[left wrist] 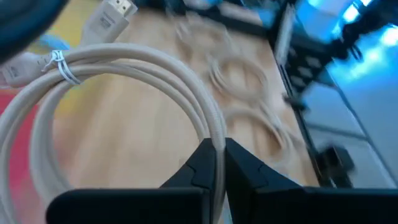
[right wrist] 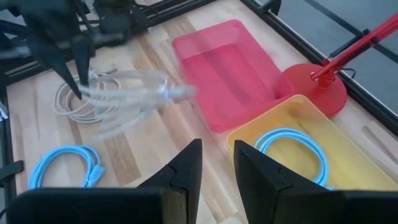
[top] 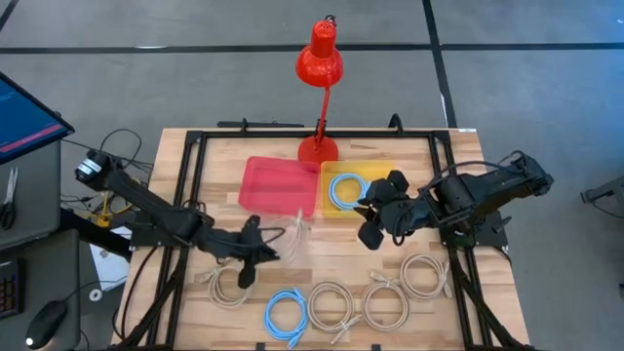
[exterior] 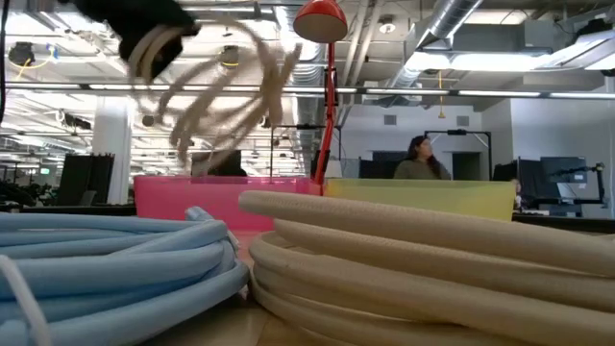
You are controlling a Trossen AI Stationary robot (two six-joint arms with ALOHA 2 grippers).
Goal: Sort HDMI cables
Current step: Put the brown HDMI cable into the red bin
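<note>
- Left pincer [top: 255, 246] is clenched on a beige coil [top: 292, 234], carried in the air just in front of the pink tray [top: 278, 185]; the coil shows blurred in the high, low and right wrist views.
- Left wrist view: both fingers [left wrist: 202, 165] pinch the cream loop [left wrist: 124, 74]; a white tie binds it near the plugs.
- Right pincer [top: 375, 234] hovers just in front of the yellow tray [top: 375, 172], which touches the pink tray's side; fingers [right wrist: 186, 165] stand apart, released, gripping nothing.
- A light blue coil [top: 347, 191] lies inside the yellow tray, beside the base of the red lamp [top: 319, 60].
- Pink tray: no cable seen resting inside it.
- Second light blue coil [top: 287, 314] lies on the tabletop [top: 224, 161], well in front of the pink tray.
- Four more beige coils lie on the tabletop: one [top: 226, 285] under the left arm, two [top: 330, 306] [top: 387, 304] side by side next to the blue coil, one [top: 425, 275] in front of the right arm.
- Low view: blue and beige coils fill the foreground; a person [exterior: 419, 159] sits behind the yellow tray, in the room beyond.
</note>
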